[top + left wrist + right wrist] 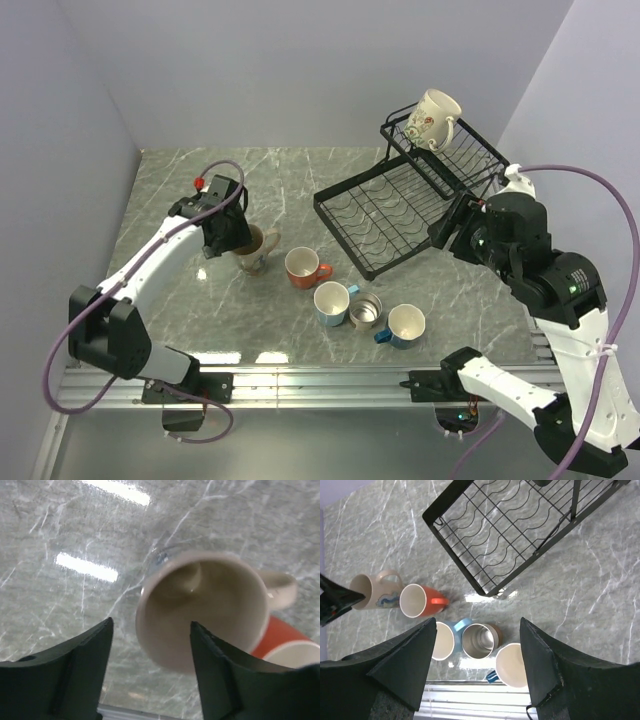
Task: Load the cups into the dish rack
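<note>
A cream mug (257,248) with a beige inside stands at the left, and my left gripper (232,238) is right over it. In the left wrist view the mug (205,605) faces up, its near rim between my open fingers (75,670), not gripped. An orange mug (302,267), a blue mug (331,302), a steel cup (366,311) and a second blue mug (405,325) stand in front of the black dish rack (345,250). A floral cream mug (437,117) sits in its upper basket. My right gripper (450,228) hangs open and empty over the rack's right side.
The right wrist view looks down on the rack's lower tray (470,555), the cream mug (370,590), orange mug (417,600), blue mug (442,640), steel cup (479,641) and second blue mug (512,665). The metal rail (320,375) runs along the near edge.
</note>
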`<state>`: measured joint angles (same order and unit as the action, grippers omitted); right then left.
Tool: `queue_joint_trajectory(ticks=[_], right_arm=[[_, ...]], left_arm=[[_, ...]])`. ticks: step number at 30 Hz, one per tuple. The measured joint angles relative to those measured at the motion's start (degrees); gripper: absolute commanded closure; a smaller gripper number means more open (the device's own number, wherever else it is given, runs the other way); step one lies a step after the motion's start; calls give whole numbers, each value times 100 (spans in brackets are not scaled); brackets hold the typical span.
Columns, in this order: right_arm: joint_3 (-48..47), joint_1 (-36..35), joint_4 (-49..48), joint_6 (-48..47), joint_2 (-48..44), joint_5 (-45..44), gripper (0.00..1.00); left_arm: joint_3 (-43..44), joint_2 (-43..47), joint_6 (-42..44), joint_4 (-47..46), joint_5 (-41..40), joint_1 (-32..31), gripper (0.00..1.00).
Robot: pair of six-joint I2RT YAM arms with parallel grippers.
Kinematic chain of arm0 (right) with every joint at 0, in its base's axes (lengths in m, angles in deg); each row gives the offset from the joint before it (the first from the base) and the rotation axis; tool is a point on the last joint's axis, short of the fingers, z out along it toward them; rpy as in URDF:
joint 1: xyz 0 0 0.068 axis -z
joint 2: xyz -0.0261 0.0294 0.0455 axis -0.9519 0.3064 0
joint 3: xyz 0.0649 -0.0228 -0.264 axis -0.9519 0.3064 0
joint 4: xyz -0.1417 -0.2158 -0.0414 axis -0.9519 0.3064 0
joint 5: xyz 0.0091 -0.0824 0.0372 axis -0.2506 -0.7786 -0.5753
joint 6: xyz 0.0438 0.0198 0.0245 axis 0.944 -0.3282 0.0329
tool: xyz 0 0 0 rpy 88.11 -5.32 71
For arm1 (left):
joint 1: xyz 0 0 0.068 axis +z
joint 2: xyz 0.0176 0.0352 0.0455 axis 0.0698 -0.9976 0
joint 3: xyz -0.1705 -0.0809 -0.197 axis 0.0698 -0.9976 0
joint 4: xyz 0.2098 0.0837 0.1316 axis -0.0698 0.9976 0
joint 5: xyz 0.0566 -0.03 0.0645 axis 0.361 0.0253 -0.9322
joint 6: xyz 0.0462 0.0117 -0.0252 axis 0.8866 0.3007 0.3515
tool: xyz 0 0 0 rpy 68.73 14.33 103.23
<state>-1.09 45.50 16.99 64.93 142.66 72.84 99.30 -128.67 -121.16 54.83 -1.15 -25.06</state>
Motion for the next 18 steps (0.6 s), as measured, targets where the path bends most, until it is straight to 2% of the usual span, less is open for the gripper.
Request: queue_joint_trajectory(ticks=[4, 8, 10, 12, 18], right_arm=[[-166, 0, 149, -7, 48, 13, 26], [-216, 0, 258, -17, 61, 11, 26], [-216, 0, 293, -17, 61, 13, 26], [-216, 0, 313, -13, 66, 52, 26], [28, 0, -116, -68, -133, 844, 26]], left_arm=[[-166, -291, 7, -328, 37, 63, 70], [-389, -348, 101, -612, 160, 164, 73], [-496, -348, 109, -767, 260, 232, 84], [-588, -293, 221, -942, 389, 330, 100], [-675, -225, 487, -1123, 828, 566, 100]])
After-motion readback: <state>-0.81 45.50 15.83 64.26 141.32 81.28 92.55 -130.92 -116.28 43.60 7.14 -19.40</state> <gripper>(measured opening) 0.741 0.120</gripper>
